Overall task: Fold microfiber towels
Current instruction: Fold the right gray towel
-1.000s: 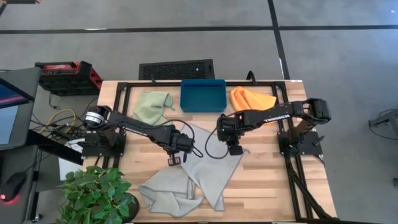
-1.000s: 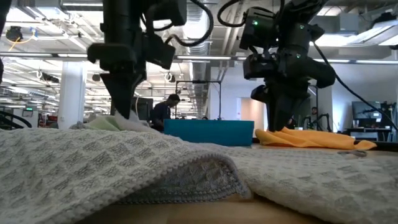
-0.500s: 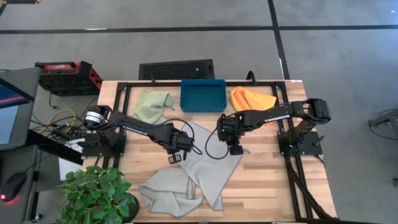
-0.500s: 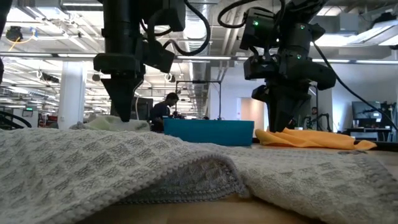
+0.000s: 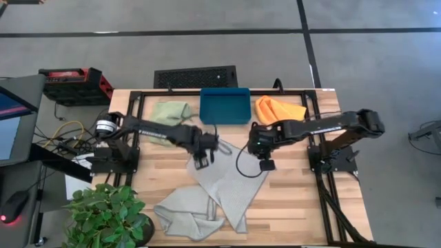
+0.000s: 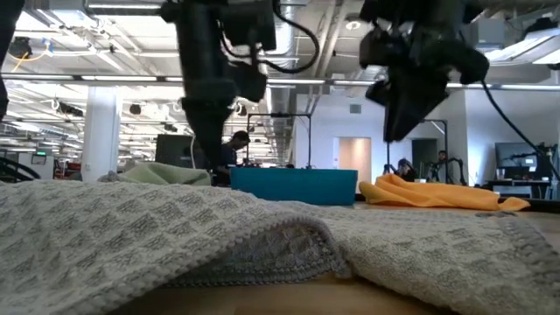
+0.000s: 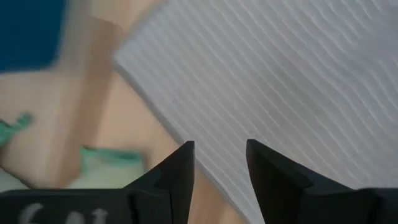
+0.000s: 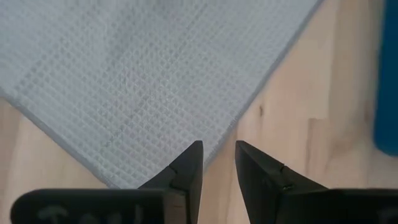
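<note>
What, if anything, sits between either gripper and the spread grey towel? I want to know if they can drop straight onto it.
Nothing visible does. The left gripper and the right gripper, both with fingers apart and empty, hang over the edges of the spread grey towel, with bare table, the green towel and the blue tray beside it.

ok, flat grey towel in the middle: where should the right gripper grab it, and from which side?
Probably the corner of the flat grey towel nearest the right gripper, on the tray-facing end. In the right wrist view the towel lies as one flat layer with bare wood beyond both edges, so come down from above at that corner, one finger off the cloth, and pinch the hem.
</note>
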You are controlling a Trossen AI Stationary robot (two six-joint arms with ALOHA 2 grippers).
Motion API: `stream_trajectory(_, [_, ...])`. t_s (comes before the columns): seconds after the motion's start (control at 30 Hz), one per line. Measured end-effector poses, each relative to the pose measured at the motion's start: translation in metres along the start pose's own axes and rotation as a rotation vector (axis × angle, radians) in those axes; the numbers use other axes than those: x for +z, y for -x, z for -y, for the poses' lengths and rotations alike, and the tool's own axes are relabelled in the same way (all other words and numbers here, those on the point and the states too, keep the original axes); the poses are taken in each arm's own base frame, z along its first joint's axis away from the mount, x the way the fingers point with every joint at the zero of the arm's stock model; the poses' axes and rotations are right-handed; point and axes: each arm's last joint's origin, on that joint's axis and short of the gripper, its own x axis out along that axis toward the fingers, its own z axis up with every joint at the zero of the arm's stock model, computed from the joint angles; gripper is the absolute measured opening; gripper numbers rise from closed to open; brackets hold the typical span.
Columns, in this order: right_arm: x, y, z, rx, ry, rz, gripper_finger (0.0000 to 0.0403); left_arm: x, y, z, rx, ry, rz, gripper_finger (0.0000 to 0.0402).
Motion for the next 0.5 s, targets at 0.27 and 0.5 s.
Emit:
stream_trajectory(0.27, [-0.001,0.023,-0.015,0.011,-0.006,0.072,0.0117,0.026,-0.022,-0.055,-0.061,0.191,0.068,0.0137])
stream_trajectory(0.5, [-0.001,0.023,-0.027,0.031,0.031,0.067,0.0117,0.03,-0.062,-0.07,-0.053,0.259,0.006,0.0137])
